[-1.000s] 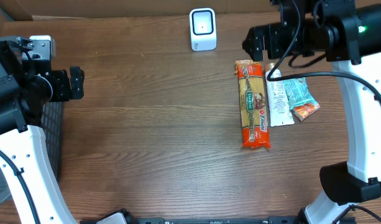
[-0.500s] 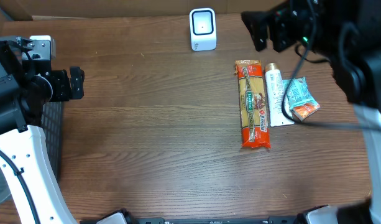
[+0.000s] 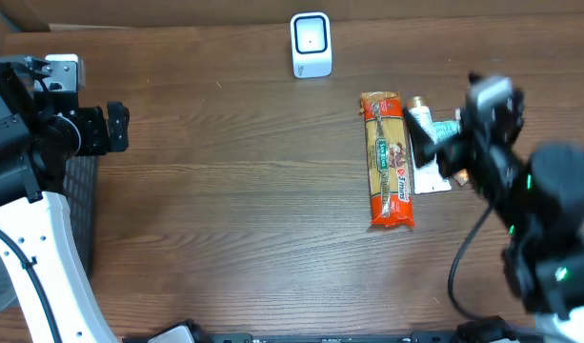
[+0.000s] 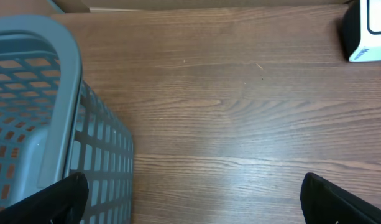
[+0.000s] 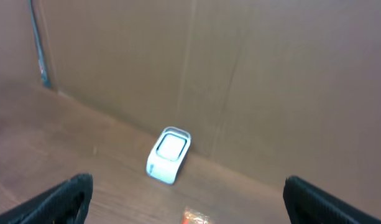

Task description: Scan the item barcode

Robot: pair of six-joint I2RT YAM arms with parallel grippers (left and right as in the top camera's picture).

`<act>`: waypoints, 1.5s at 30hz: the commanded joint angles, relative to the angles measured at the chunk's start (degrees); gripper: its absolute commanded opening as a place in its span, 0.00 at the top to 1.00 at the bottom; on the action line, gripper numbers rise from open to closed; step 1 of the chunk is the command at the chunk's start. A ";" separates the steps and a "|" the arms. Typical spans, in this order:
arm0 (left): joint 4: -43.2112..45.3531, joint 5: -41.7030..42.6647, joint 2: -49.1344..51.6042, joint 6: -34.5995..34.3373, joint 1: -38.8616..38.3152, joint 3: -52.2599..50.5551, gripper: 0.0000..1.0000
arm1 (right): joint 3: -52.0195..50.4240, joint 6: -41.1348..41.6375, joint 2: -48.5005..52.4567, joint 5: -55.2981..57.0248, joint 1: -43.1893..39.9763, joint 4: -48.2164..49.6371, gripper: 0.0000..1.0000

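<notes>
A white barcode scanner (image 3: 311,44) stands at the back middle of the table; it also shows in the right wrist view (image 5: 169,154) and at the top right of the left wrist view (image 4: 367,31). A long orange pasta packet (image 3: 388,159) lies right of centre, with a white tube (image 3: 424,157) and a teal packet (image 3: 456,133) beside it. My right gripper (image 3: 417,143) hangs high above these items, open and holding nothing (image 5: 187,202), blurred and partly covering them. At the far left my left gripper (image 3: 115,129) is open and holds nothing (image 4: 193,202).
A grey slotted basket (image 4: 53,124) sits at the table's left edge, just under the left arm (image 3: 79,205). A brown cardboard wall (image 5: 271,74) backs the table behind the scanner.
The right arm has swung from the back right corner down and forward, and now hangs over the tube and packet. The left arm and the items have not moved.
</notes>
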 commanded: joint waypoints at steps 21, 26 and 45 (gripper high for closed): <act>0.17 0.44 0.07 1.05 -0.02 0.79 0.00 | -52.72 0.46 -44.44 -4.20 -4.31 18.84 0.00; 0.20 0.46 0.07 1.05 -0.02 0.79 0.00 | -53.48 0.44 -49.07 -4.20 -4.33 10.75 0.00; 0.20 0.44 0.07 1.03 -0.02 0.79 0.00 | -53.48 3.26 -48.98 -4.15 -4.33 9.51 0.00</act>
